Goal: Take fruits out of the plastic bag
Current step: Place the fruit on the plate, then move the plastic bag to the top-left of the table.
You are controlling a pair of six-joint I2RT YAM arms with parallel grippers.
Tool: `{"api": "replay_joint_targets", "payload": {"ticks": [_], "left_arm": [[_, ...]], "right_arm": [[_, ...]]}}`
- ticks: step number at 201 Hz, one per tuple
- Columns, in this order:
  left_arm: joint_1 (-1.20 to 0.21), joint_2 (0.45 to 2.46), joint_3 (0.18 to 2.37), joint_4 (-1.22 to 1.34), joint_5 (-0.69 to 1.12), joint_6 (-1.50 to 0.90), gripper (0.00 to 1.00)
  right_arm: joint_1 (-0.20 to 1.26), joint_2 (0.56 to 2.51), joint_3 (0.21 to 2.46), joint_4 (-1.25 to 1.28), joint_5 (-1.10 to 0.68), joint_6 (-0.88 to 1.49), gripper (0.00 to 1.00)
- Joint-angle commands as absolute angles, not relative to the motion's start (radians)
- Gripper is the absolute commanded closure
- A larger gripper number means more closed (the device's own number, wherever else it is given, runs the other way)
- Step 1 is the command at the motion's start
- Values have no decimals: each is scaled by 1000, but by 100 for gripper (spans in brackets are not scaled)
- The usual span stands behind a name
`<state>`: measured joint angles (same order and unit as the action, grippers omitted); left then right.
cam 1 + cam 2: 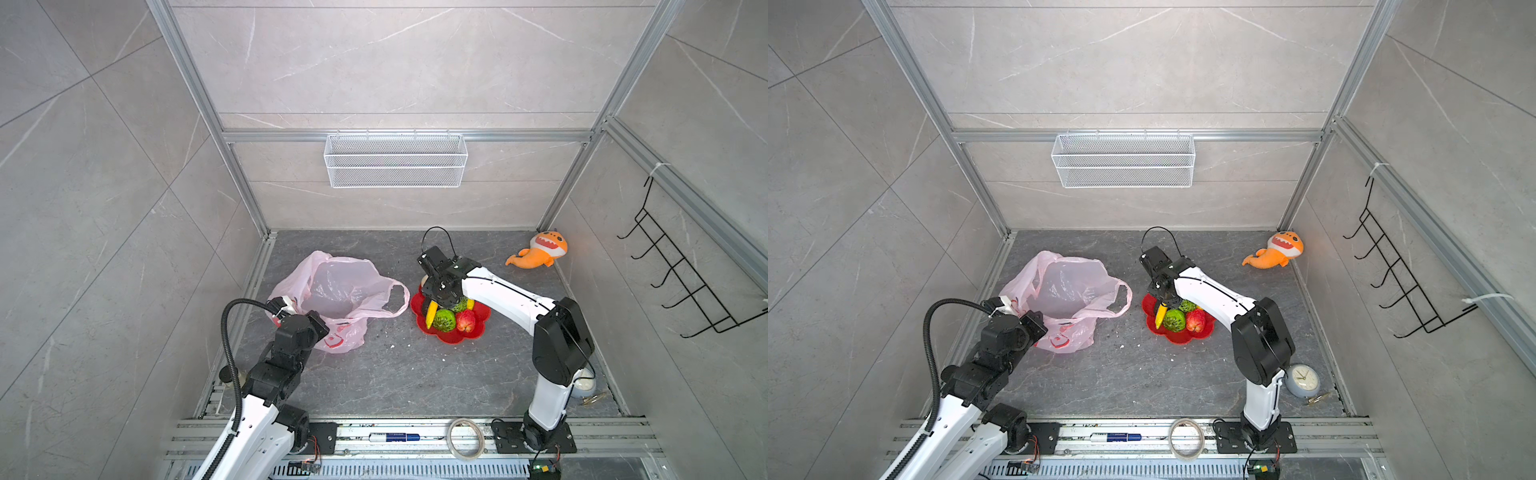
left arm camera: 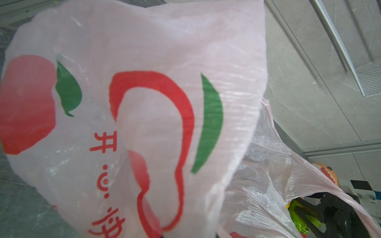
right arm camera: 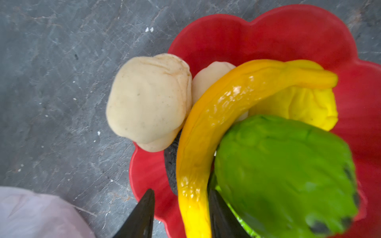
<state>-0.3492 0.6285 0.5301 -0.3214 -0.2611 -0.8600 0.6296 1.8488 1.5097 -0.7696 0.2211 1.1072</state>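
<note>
Setting the banana [image 3: 208, 123] on the plate [image 3: 268, 35], right claw [image 3: 181, 191] parted around it.
Left claw [image 1: 286, 309] pinches the bag [image 1: 340, 286] rim; next, I reckon, let go of it.

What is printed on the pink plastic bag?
Red apple shapes with green leaves and red characters on the plastic bag; clearest in the left wrist view.

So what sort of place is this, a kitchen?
Probably a robot test booth, not a home: tile-look panels in an aluminium frame, a left arm and right arm bolted to a front rail.
</note>
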Motion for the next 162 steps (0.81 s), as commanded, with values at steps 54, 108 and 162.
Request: {"api": "replay_joint_targets", "payload": {"ticks": [54, 108, 162], "left_arm": [[-352, 839, 580, -78, -196, -833, 98], [-352, 1027, 665, 26, -168, -806, 98], [-351, 1198, 767, 80, -160, -759, 93]], "right_arm": [[638, 1700, 1500, -731, 207, 1026, 53], [648, 1607, 1508, -691, 173, 866, 50], [649, 1512, 1459, -670, 128, 709, 46]]}}
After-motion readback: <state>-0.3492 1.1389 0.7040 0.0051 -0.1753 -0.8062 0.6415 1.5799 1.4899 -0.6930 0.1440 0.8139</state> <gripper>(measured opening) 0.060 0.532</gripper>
